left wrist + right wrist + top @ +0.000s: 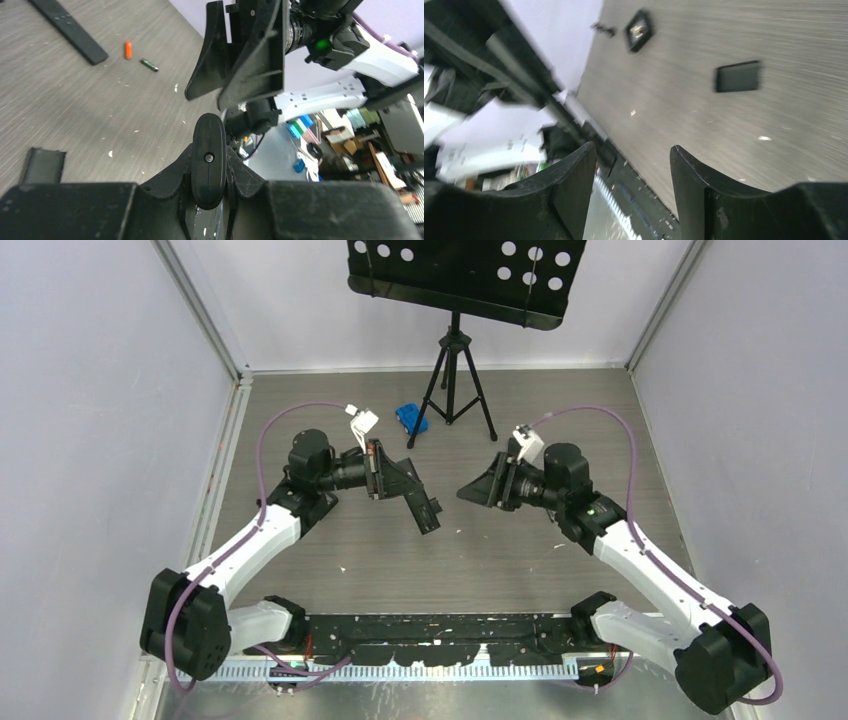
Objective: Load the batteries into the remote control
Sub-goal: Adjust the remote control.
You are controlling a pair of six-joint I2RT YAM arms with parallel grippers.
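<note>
My left gripper (210, 172) is shut on one end of the black remote control (209, 160), held above the table and slanting down to the right (418, 502). Facing it a short way off is my right gripper (478, 490), open with nothing between its fingers (574, 175); it fills the upper middle of the left wrist view. An orange battery (128, 49) and a dark greenish battery (148, 64) lie on the wood-grain table. Neither shows in the top view.
A second slim black remote (70, 27) lies near the two batteries. A flat black rectangular piece (738, 76) lies on the table, also in the left wrist view (42, 165). At the back stand a tripod music stand (455, 360) and a blue object (410, 417).
</note>
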